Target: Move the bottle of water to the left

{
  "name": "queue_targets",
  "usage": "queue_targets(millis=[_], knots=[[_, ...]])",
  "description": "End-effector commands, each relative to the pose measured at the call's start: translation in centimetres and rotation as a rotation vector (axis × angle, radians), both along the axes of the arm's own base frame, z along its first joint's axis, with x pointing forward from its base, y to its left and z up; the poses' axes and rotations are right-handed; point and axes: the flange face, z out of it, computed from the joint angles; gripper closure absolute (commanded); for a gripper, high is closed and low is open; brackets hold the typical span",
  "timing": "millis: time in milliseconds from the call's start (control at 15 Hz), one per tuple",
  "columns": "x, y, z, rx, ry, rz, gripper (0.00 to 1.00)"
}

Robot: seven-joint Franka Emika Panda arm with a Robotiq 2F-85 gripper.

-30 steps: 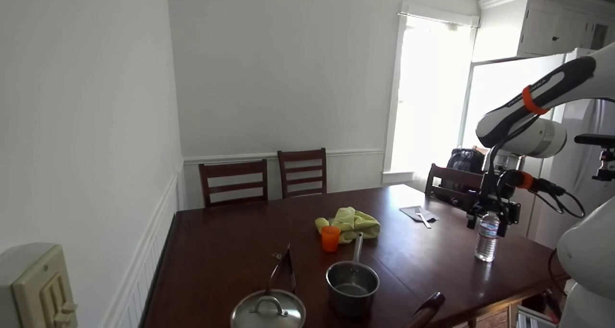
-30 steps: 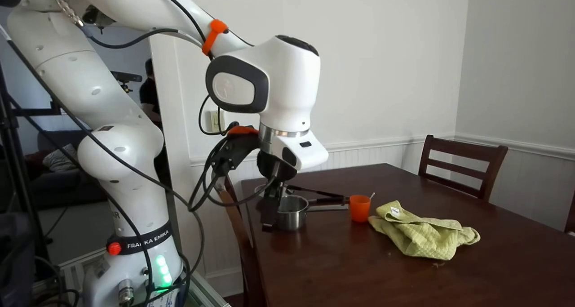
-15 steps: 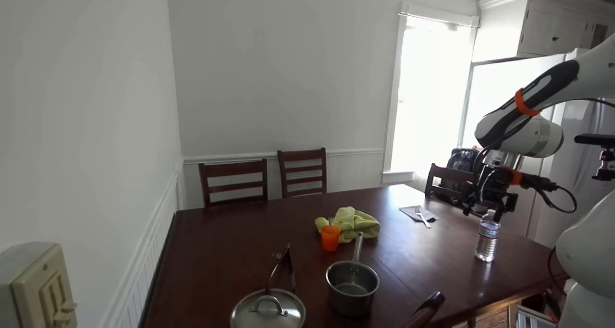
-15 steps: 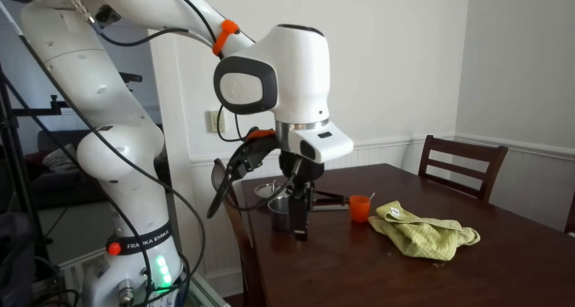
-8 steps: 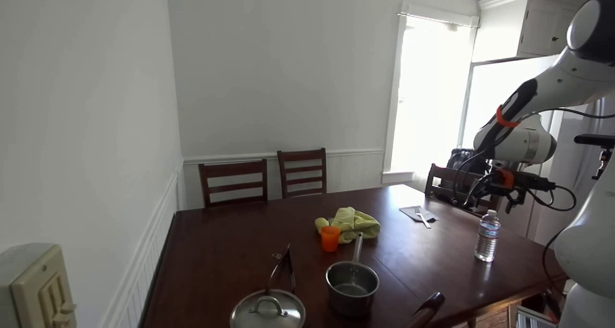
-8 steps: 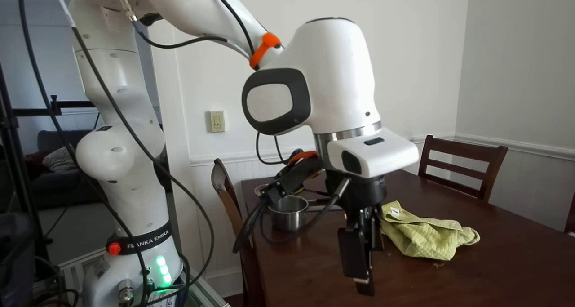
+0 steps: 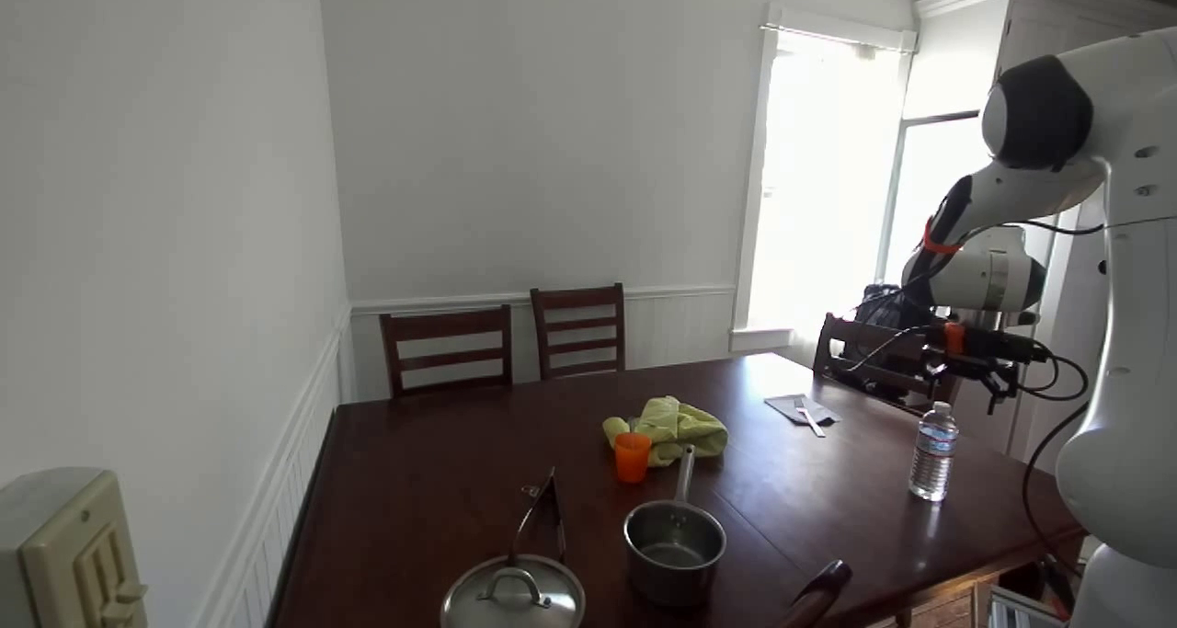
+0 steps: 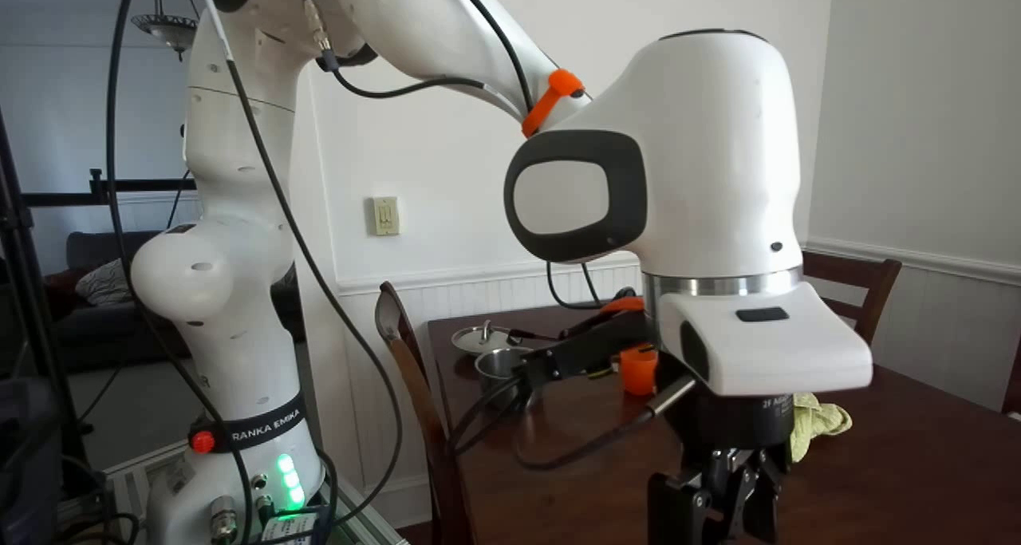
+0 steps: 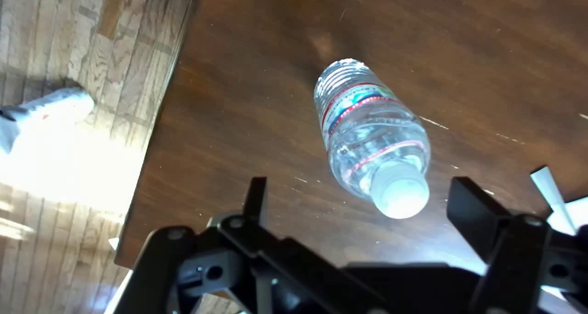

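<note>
Wrist view, nearest plane: the hand (image 9: 358, 199) has its fingers (image 9: 477, 217) spread apart and is clamped on nothing. Just beyond stands the bottle of water (image 9: 374, 134), its cap (image 9: 400, 192) toward the viewer, its base resting on the dark surface (image 9: 229, 134) near an edge. In an exterior view a gap separates the bottle (image 7: 932, 453) from the hand. Progress, as judged: the bottle is set down and free, which reads best as a grasp not yet made, though a finished placing is possible; nothing marks the goal, so whether it stands far enough left cannot be told. If placed, only withdrawal is left; otherwise grasp, shift and release all are. Orientation: cap up, long axis vertical; the slant in the wrist view is judged an effect of perspective. Farther off are a pale utensil (image 7: 812, 419) on a grey napkin (image 7: 784, 408), then, well apart from the bottle, a green cloth (image 7: 685, 426), an orange cup (image 7: 632, 458) and a metal pot (image 7: 676, 573)
</note>
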Motion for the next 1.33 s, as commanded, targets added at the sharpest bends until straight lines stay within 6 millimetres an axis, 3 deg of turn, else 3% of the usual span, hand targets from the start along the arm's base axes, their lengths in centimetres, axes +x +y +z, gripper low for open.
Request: queue_targets(millis=[0, 267, 333, 467, 733, 933, 1067, 1133, 1267], knots=[[0.8, -2.3, -0.5, 0.084, -0.046, -0.142, 0.0], [1.3, -3.6, -0.6, 0.14, -0.111, -0.228, 0.03], [1.1, -3.9, -0.5, 0.143, -0.099, -0.238, 0.28], [0.6, -4.1, -0.3, 0.152, -0.066, -0.248, 0.3], [0.5, -4.5, 0.1, 0.161, -0.083, -0.265, 0.6], [0.8, -4.3, 0.0, 0.17, -0.079, -0.258, 0.76], [1.1, -4.1, -0.2, 0.172, -0.077, -0.251, 0.77], [1.3, -4.0, -0.2, 0.169, -0.076, -0.248, 0.7], [1.5, -4.0, -0.3, 0.169, -0.072, -0.244, 0.46]])
